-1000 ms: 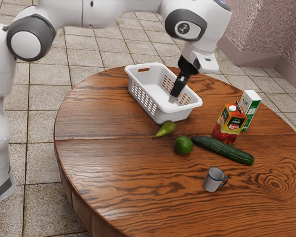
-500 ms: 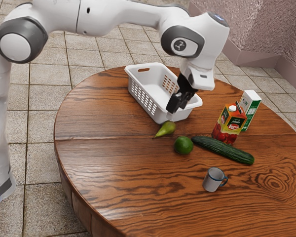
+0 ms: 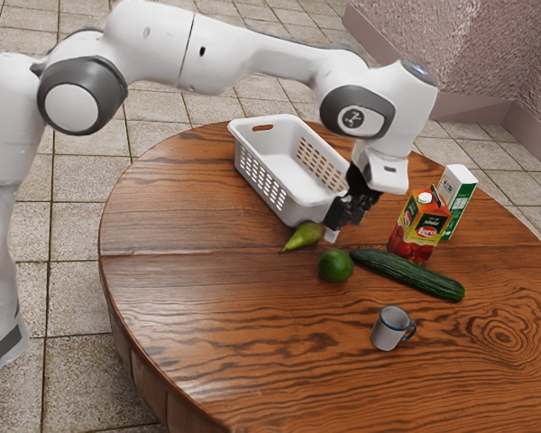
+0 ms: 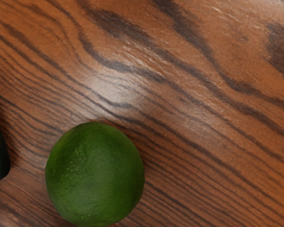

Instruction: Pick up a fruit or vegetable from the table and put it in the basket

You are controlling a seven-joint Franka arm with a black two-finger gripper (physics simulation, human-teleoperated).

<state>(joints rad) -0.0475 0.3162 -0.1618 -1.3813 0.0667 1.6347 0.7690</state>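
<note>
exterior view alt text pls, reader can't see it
A robot arm hangs its end effector over a wooden table, near a white basket, a pear and a lime; a cucumber, two cartons and a mug are nearby.

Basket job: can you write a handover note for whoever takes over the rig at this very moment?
Gripper: lowered beside the basket, outside it, near the pear and lime; open or shut, I cannot tell.
Things: pear, lime and cucumber all on the table.
Done: none of these three is in the basket.
Left: grasp one, likely the lime, lift it, put it in the basket.
</note>
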